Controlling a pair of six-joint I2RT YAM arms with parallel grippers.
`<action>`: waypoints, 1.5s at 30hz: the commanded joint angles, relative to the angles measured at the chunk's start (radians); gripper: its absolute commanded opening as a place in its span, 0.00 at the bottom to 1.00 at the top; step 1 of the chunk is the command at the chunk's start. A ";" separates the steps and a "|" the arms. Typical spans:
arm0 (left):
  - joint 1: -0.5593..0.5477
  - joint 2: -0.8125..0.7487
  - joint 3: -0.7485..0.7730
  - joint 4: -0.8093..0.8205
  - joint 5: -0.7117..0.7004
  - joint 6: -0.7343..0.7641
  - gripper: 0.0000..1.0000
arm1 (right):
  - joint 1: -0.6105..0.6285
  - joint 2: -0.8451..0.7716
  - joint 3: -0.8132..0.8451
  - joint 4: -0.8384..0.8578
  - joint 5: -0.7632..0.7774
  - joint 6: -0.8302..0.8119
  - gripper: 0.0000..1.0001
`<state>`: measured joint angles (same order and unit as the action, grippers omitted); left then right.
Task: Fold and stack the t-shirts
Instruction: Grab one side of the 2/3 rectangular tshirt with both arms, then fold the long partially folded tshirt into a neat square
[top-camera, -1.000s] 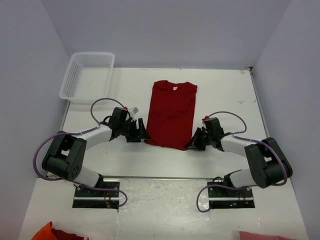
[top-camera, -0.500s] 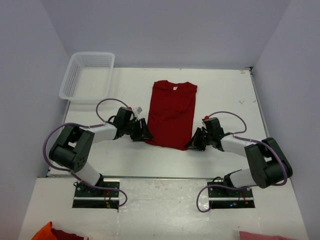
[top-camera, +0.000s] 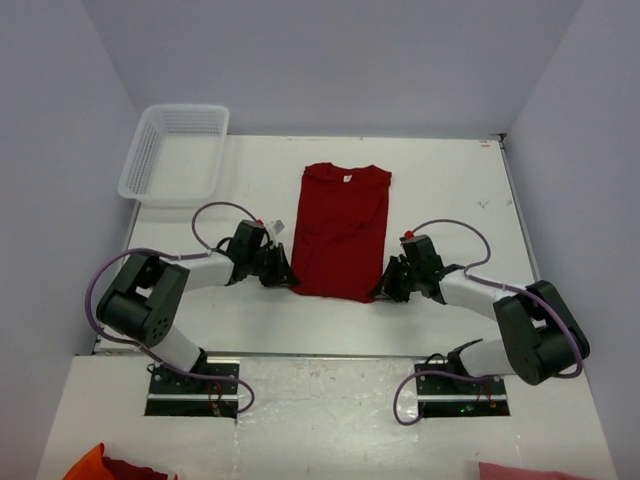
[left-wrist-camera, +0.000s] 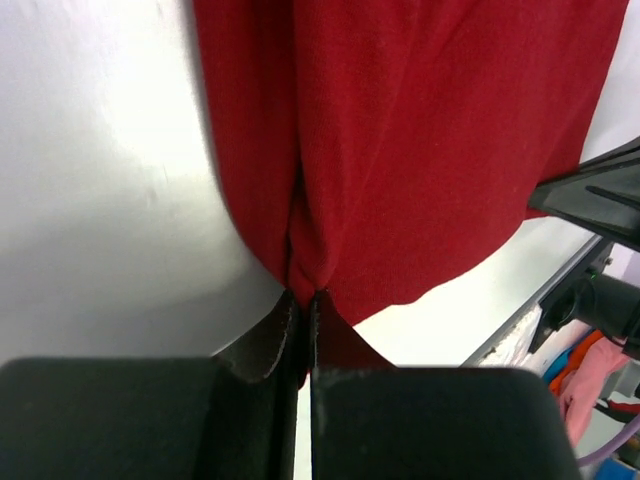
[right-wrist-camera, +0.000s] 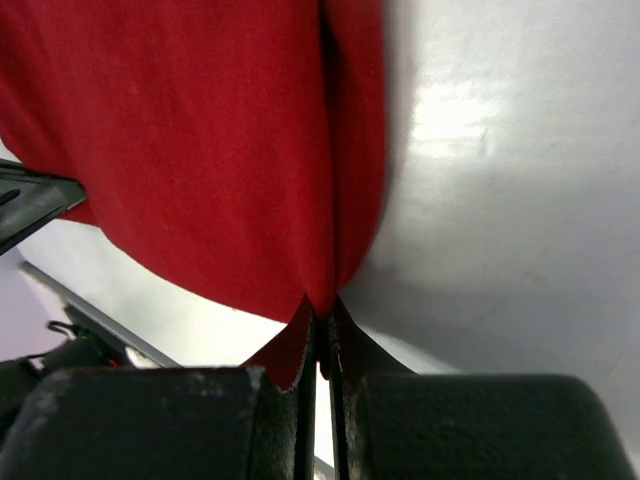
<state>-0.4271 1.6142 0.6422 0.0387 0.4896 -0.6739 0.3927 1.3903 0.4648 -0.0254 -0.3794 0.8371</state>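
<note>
One plain dark red short-sleeved cloth t-shirt (top-camera: 343, 230) is laid flat near the middle of the white table (top-camera: 450, 180). Its collar and small white neck label (top-camera: 350, 177) are turned toward the far wall and its hem toward the arm bases, and the sleeves appear to be tucked in, so that a narrow oblong is shown. The near left corner of the hem is pinched by the left gripper (top-camera: 283, 272), whose jaws are pressed together on a small gather of cloth, as is plainly seen in the left wrist view. The near right corner is clamped in the same way by the right gripper (top-camera: 388, 287), its jaws closed on a pucker of fabric. Both corners are held low against the table. The cloth is judged to be light, soft and limp, so sagging between the two held corners is to be expected once it is lifted, and wrinkles are drawn toward each pinch. A hold at the two hem corners is judged suitable for carrying the hem over toward the collar, provided that every layer is caught. A white plastic mesh basket (top-camera: 175, 150) is set at the far left corner of the table, well apart from the shirt.
</note>
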 joint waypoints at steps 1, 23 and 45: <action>-0.036 -0.083 -0.058 -0.037 -0.034 -0.010 0.00 | 0.058 -0.065 0.052 -0.139 0.155 -0.046 0.00; -0.216 -0.582 -0.282 -0.238 -0.109 -0.122 0.00 | 0.248 -0.569 0.006 -0.485 0.322 0.009 0.00; -0.237 -0.624 0.056 -0.526 -0.334 -0.052 0.00 | 0.442 -0.581 0.257 -0.694 0.600 0.044 0.00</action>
<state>-0.6682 0.9516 0.5278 -0.4152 0.2836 -0.7883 0.8379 0.7666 0.5735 -0.6579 0.0711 0.9226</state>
